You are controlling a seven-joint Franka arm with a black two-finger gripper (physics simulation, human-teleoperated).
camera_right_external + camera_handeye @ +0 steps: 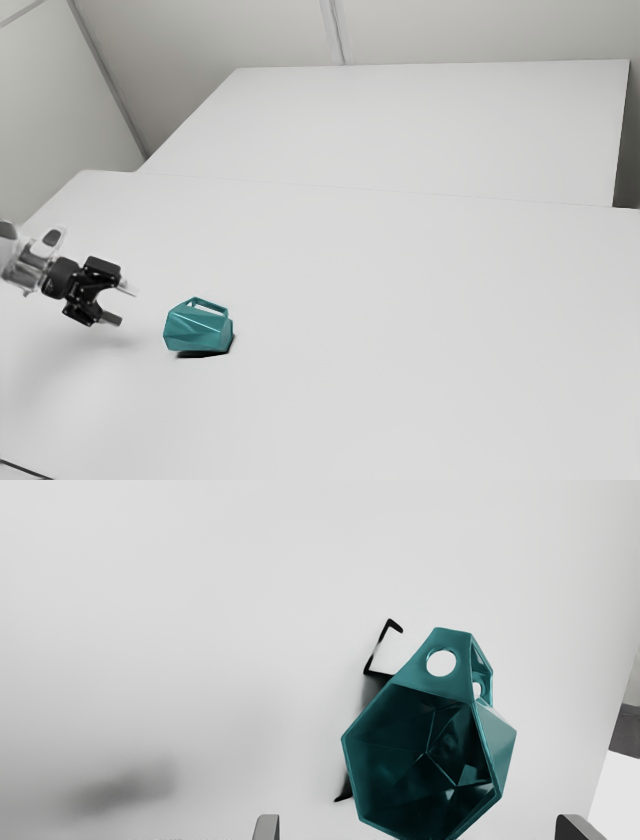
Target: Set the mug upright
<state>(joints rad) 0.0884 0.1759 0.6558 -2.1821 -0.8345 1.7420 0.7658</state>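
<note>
Near the exterior view's left, my gripper [128,306] is held above the table, open, its fingers apart with nothing between them. The teal faceted mug [197,329] lies on its side a short way beyond the fingertips, toward the exterior view's right, its handle on the upper side. In the wrist view the mug [425,750] turns its open mouth to the camera, and its dark interior shows. The fingertips of my gripper [417,827] stand wide apart at the bottom edge, not touching the mug.
The white table [400,340] carries the mug, and its edge runs along the far side. Behind it is another white surface [400,125], with pale walls beyond. A thin dark line [25,469] crosses the exterior view's lower left corner.
</note>
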